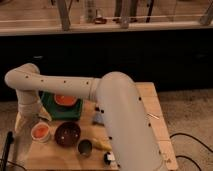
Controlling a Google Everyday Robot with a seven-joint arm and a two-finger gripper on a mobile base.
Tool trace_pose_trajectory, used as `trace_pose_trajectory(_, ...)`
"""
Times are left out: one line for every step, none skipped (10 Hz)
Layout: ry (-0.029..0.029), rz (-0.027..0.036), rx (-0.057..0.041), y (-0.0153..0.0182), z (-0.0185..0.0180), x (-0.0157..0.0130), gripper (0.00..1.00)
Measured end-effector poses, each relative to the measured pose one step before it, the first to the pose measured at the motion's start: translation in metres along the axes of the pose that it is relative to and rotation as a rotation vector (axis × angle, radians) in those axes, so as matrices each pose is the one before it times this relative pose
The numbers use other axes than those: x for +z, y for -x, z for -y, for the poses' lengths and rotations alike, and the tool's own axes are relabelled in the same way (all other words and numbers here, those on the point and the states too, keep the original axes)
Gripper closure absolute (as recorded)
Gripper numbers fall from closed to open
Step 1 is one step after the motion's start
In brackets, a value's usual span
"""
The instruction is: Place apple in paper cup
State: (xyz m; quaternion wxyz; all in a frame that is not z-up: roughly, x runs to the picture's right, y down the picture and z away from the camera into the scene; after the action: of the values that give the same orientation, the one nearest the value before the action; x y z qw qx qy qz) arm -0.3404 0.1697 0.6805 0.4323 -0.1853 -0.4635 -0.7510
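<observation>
My big white arm bends over the light wooden tabletop. The green square box with the wide orange thing in it is not my job. The round dark brown bowl is not my job either. The short white paper cup stands near the left edge, just beside the bowl. The small round orange-red apple sits in its mouth. My hand hangs just left of the cup, wide open, holding nothing. I think the job is almost done. I should lift straight up and slowly, so I do not bump the cup over.
</observation>
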Motion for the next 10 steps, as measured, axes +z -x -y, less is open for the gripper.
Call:
trace_pose_trajectory(0.00478, -0.00300, 0.00486, 0.00029, -0.00016, -0.00074, 0.20)
trace_pose_trajectory(0.00374, -0.00169, 0.00196, 0.00018, 0.00040, -0.00023, 0.20)
trace_pose_trajectory(0.00497, -0.00167, 0.00184, 0.00019, 0.00071, -0.00021, 0.20)
trace_pose_trajectory(0.00076, -0.00097, -0.00078, 0.00004, 0.00101, -0.00032, 0.20)
trace_pose_trajectory(0.00034, 0.00037, -0.00030, 0.00005, 0.00006, 0.00019, 0.20)
trace_pose_trajectory(-0.00004, -0.00010, 0.00013, -0.00001, -0.00007, -0.00008, 0.20)
trace_pose_trajectory(0.00001, 0.00002, 0.00018, 0.00000, -0.00010, 0.00002, 0.20)
trace_pose_trajectory(-0.00005, -0.00002, -0.00008, 0.00001, 0.00003, -0.00003, 0.20)
trace_pose_trajectory(-0.00007, 0.00007, 0.00005, 0.00000, -0.00001, 0.00004, 0.20)
trace_pose_trajectory(-0.00001, -0.00004, 0.00009, 0.00000, -0.00003, -0.00004, 0.20)
